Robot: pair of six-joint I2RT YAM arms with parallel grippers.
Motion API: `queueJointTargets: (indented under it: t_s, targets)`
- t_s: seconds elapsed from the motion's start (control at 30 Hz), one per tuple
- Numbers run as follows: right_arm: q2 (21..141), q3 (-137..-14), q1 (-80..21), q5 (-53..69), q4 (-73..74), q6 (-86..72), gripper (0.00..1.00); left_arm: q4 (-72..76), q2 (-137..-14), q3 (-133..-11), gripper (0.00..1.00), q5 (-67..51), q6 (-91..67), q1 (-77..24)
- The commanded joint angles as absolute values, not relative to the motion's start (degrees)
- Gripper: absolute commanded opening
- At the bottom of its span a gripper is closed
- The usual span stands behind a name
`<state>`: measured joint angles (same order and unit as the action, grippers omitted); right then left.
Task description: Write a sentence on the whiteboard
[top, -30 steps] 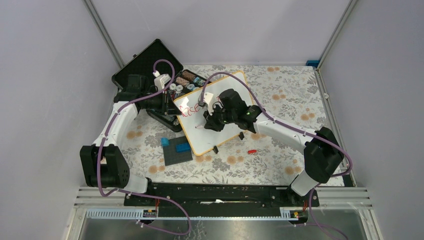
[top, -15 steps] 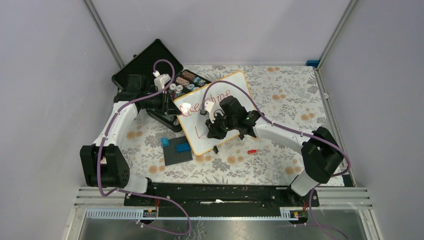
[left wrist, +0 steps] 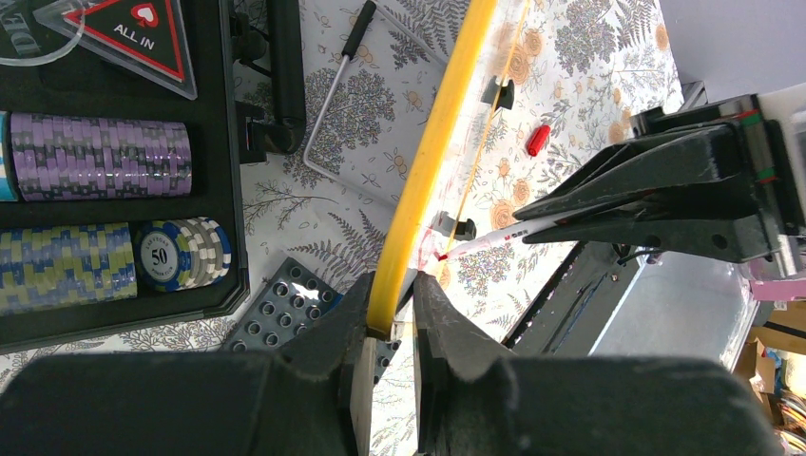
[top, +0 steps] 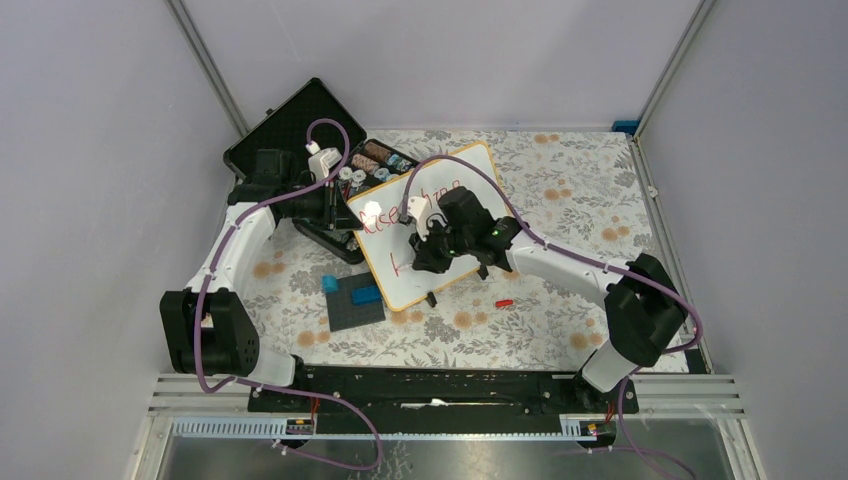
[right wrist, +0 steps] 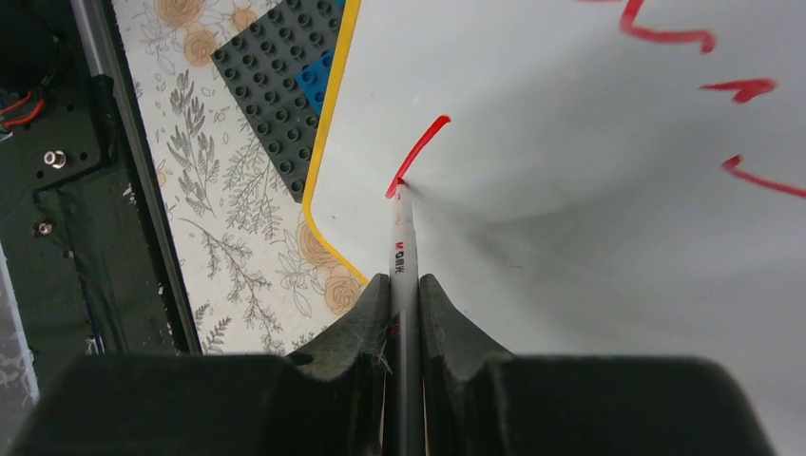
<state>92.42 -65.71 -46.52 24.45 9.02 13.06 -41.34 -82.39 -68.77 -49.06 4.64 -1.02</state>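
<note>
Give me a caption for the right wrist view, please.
Right gripper shut on a marker, its tip touching the whiteboard at the end of a red stroke.

The whiteboard (top: 405, 290) stands tilted in the middle of the surface (top: 580, 200), its left edge pinched between the left fingers (left wrist: 447, 332). Behind it, at the far left, lies the open poker-chip case (top: 300, 130), touching or just beside the board's far-left corner. Near-left of the board lies a brick baseplate (top: 350, 310) with a block (top: 366, 295) on it. A marker cap (top: 504, 301) lies on the surface right of the board's near edge. The right fingers (right wrist: 356, 323) hold a marker (right wrist: 403, 252) whose tip touches the board's near-left part, nearer than the sentence (top: 385, 217).
</note>
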Motion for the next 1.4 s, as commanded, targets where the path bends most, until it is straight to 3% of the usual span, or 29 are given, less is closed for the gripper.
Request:
queueJointTargets:
  t_s: [0.0,1.37]
  targets:
    - [92.9,-69.9,-46.8,21.0,8.1,14.2,0.0,-39.1,-82.7,-68.8,0.0,-46.0,7.2,-1.7]
    - [90.2,-65.3,-45.6,22.1,9.8,16.1,0.0,-39.1,-82.4,-68.6,0.0,-45.8,7.5,-1.7]
